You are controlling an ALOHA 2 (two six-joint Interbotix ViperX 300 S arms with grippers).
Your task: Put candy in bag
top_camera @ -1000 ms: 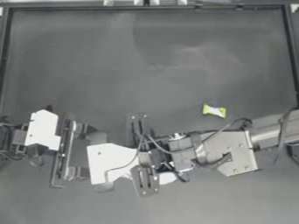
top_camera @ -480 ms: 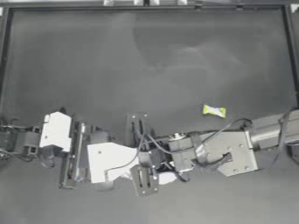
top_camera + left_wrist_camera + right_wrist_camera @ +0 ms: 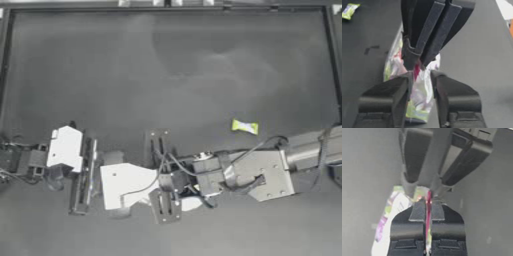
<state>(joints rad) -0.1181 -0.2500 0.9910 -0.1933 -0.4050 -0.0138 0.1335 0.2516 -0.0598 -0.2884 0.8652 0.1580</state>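
Top view: your left arm's outer links have swung inward over the last second; both grippers stay bunched low centre, candy [image 3: 244, 126] untouched on the worktop [image 3: 167, 65], apart from them.

Left wrist: left gripper [image 3: 421, 76] jaws slightly spread around the bag [image 3: 420, 97].

Right wrist: right gripper [image 3: 428, 204] jaws pinching the bag's seal strip [image 3: 429, 196]. Bag still needs opening.

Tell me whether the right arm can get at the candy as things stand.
Probably not yet. The candy lies bare on the table just beyond the right arm, nothing blocking it, but the right gripper is clamped on the bag seal, facing the left gripper, so it must let go first.
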